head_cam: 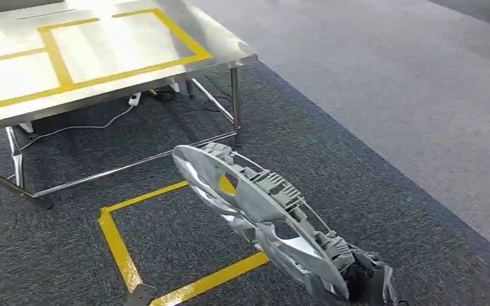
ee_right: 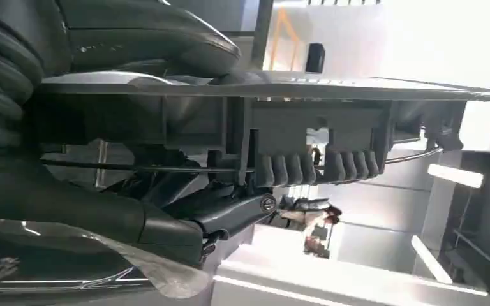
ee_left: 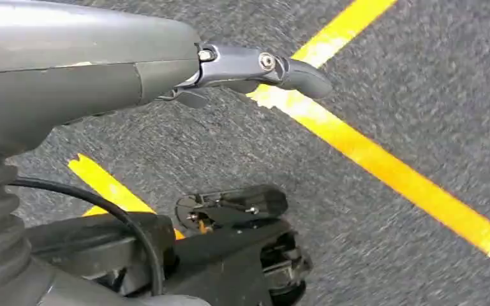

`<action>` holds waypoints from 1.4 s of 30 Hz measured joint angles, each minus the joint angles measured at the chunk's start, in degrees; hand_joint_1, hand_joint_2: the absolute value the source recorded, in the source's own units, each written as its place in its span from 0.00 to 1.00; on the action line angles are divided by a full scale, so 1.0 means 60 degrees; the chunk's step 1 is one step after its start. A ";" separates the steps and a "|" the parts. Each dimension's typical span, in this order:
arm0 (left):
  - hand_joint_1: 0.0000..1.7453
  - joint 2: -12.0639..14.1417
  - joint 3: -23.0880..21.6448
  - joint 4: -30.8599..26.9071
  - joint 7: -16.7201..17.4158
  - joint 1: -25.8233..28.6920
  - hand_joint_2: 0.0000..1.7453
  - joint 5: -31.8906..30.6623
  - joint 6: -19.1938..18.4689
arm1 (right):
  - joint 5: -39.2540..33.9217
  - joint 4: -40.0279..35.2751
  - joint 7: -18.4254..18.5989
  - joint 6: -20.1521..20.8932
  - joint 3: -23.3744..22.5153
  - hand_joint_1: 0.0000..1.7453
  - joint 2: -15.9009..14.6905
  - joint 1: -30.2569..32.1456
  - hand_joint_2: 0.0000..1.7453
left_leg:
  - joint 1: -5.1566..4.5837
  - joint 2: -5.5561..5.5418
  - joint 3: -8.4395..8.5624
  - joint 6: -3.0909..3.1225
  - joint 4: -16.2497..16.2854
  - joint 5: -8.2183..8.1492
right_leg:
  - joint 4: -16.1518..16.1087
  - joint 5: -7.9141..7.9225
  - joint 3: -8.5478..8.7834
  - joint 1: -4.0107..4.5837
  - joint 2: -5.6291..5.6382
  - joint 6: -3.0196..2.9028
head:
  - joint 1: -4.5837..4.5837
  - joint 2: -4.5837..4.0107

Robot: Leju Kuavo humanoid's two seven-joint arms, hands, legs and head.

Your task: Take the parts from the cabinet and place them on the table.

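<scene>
I see my right robot hand (head_cam: 365, 280) grasping the silver headlamp housing (head_cam: 255, 210), which juts forward and up from it over the carpet, its far end above a yellow tape square (head_cam: 118, 245) on the floor. The steel counter (head_cam: 226, 48) stands well ahead of that robot hand. My left robot hand (ee_left: 242, 67) hangs over the carpet, fingers extended, holding nothing.

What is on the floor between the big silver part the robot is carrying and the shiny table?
In the head view, dark carpet with yellow floor tape lies between the part, held by the right hand, and the table.
</scene>
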 joint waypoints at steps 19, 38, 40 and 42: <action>0.00 0.0040 0.0004 0.0000 -0.0077 -0.0043 1.00 0.0109 -0.0080 | 0.0175 -0.0026 0.0175 -0.0098 0.0532 1.00 -0.0011 -0.0291 1.00 | -0.0170 0.1390 -0.0190 -0.0196 0.0144 -0.0031 | -0.0563 -0.0428 0.0674 0.0161 -0.1472 -0.0235 | -0.0153 0.0000; 0.00 0.0204 0.0579 -0.0062 -0.1122 -0.0351 1.00 0.1377 -0.0965 | -0.0095 0.0040 0.0401 -0.0612 0.1293 1.00 -0.0459 -0.1030 1.00 | 0.0003 0.0123 -0.0557 -0.0465 0.0657 -0.0249 | -0.0447 -0.0160 0.0316 -0.0079 -0.0003 -0.0371 | -0.0157 -0.0004; 0.00 0.0204 0.0579 -0.0062 -0.1115 -0.0428 1.00 0.1370 -0.0958 | -0.0128 0.0040 0.0379 -0.0637 0.1319 1.00 -0.0463 -0.1039 1.00 | 0.0042 0.0615 -0.1265 -0.0543 0.2144 -0.0953 | -0.0447 -0.0201 0.0346 -0.0018 -0.0334 -0.0441 | -0.0197 -0.0004; 0.00 0.0204 0.0579 -0.0062 -0.0980 -0.0422 1.00 0.1297 -0.0900 | -0.0153 0.0073 0.0386 -0.0663 0.1348 1.00 -0.0466 -0.1055 1.00 | 0.0059 0.0695 -0.1686 -0.0565 0.3019 -0.1161 | -0.0444 -0.0239 0.0365 0.0008 -0.0608 -0.0464 | -0.0200 -0.0004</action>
